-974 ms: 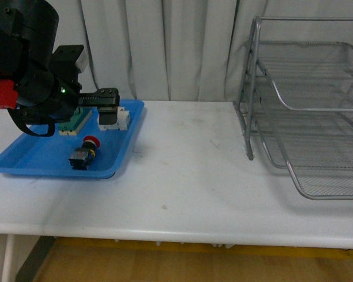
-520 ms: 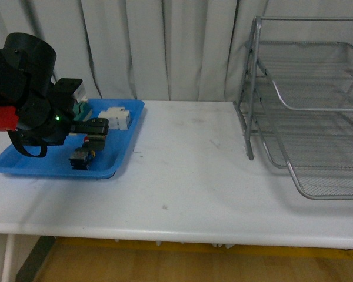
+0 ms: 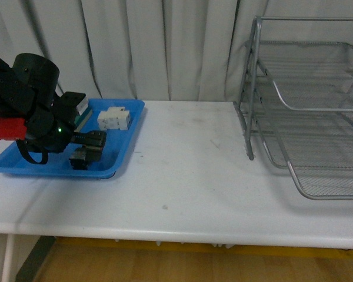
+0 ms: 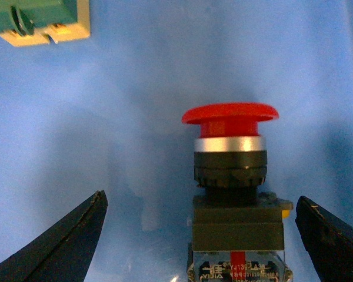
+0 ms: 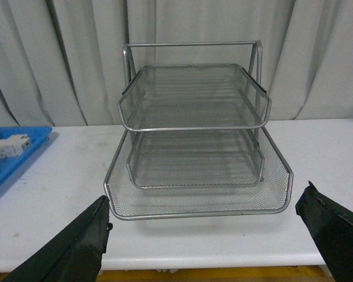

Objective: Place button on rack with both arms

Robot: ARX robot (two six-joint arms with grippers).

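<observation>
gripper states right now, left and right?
Left gripper: open, straddling the button on the blue tray, not touching it.
Right gripper: open, empty, facing the rack.

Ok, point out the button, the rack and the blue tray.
button (image 4: 230, 113), left wrist view, red cap.
rack (image 5: 194, 200), right wrist view, bottom tray's mesh floor.
blue tray (image 3: 120, 144), front view, wall nearest the rack.
</observation>
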